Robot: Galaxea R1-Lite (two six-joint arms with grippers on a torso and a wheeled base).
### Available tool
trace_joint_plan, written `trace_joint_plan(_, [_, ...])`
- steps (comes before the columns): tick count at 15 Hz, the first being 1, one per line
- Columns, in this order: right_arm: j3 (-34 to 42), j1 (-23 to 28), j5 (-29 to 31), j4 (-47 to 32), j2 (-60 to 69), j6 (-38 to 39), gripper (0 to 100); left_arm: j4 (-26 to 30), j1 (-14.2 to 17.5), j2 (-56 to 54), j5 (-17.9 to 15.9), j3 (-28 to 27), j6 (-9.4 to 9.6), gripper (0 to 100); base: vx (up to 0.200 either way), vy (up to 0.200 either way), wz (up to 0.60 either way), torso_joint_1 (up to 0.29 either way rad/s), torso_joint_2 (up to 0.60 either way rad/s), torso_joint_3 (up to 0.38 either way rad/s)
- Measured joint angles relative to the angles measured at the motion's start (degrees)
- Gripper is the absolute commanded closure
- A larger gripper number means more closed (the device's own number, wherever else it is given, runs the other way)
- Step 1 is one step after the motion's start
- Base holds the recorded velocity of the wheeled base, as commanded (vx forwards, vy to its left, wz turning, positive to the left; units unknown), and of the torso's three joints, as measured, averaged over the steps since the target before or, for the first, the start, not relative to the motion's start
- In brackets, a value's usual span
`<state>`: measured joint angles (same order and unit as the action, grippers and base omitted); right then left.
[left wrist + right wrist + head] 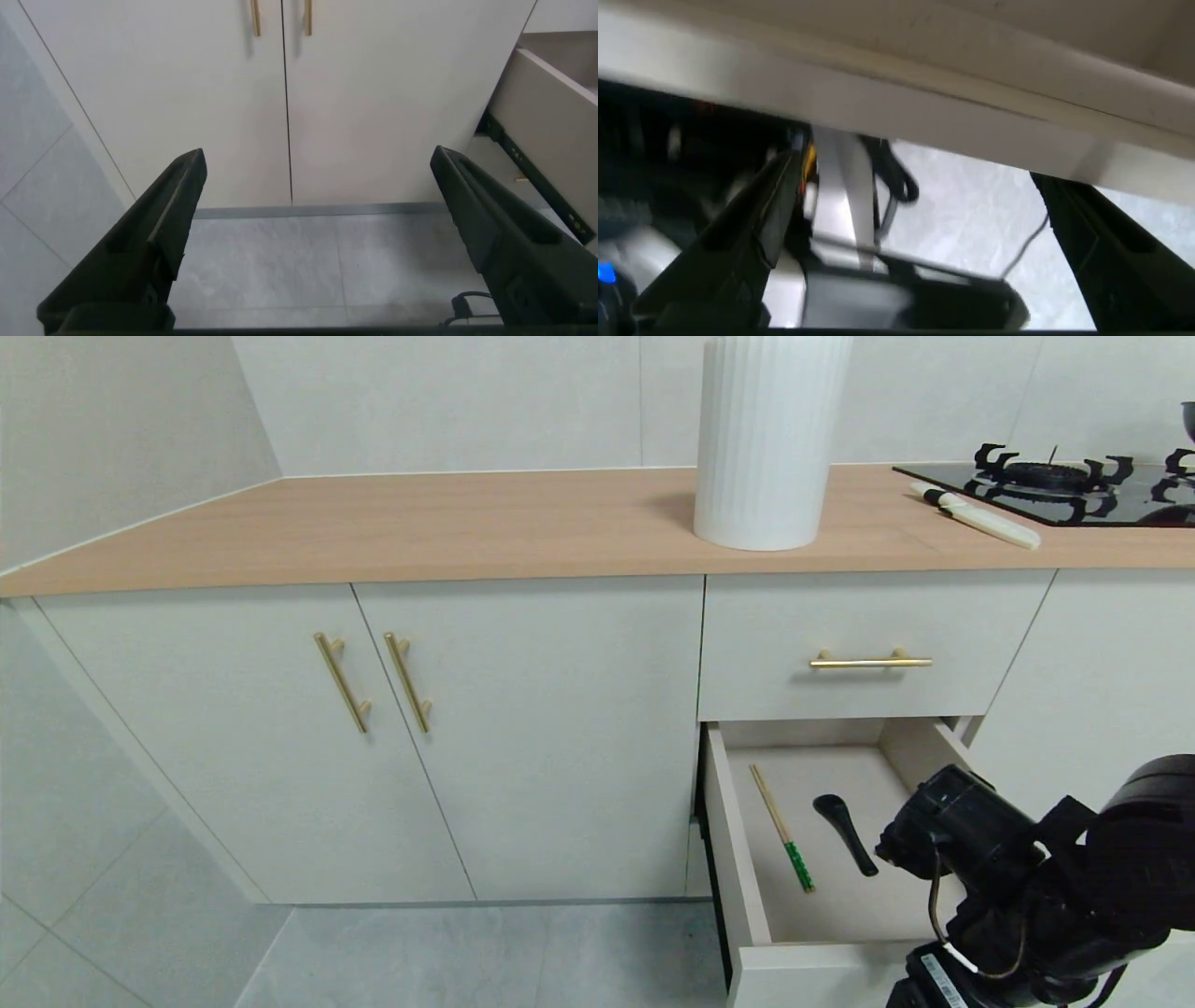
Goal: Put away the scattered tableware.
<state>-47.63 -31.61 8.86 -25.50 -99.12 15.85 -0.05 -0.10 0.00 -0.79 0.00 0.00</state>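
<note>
- Where the wooden worktop (467,532) spans the upper head view, one drawer (738,859) below it, lower right, stands pulled out.
- Spread and holding nothing, the left gripper (316,163) faces the cupboard doors (290,93); the right gripper (913,177), likewise spread, sits low by the drawer front.
- Upper right on the worktop, beside the hob (1055,485), lies a pale knife (980,518).
- Inside the drawer lie chopsticks (782,841) and a black spoon (845,821), apart.
- Judged: stowing under way, knife left out; next move is a push on the drawer front to shut it.
</note>
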Motion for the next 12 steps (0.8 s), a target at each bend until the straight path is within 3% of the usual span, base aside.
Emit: trace_joint_plan(12, [2.5,3.0,7.5,25.7,-4.5,2.9,0,0.0,0.0,0.0,0.0,0.0,0.00,0,0.000,0.000,0.00,0.000,0.00,0.000])
